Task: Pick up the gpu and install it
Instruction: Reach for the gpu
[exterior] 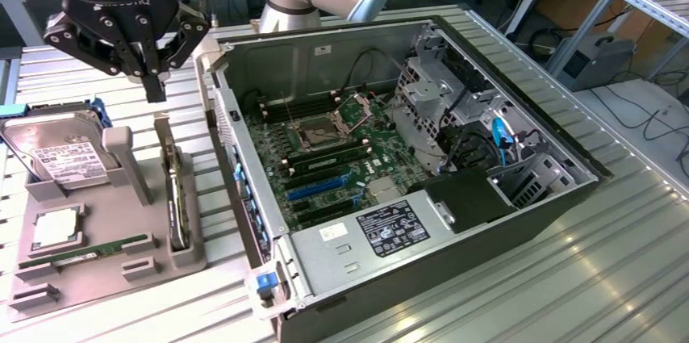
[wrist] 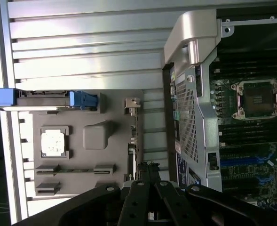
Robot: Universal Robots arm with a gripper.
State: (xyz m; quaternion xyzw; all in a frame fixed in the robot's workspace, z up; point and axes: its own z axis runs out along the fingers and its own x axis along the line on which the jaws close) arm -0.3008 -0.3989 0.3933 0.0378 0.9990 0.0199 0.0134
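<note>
Gray parts holder [exterior: 97, 278] sits nearest, below the claw [exterior: 154, 91], with a hard drive [exterior: 64, 157] propped in it to the exterior view's left of the claw. The gpu [exterior: 177, 202] stands on edge in the holder's slot, just under the claw and untouched. It is probably light, stiff and fragile: a thin board with an exposed fan. Best taken across its top edge, clear of the fan. Claw fully closed, fingertips together, holding nothing. Open PC case [exterior: 431, 157] just beyond, toward the exterior view's right.
</note>
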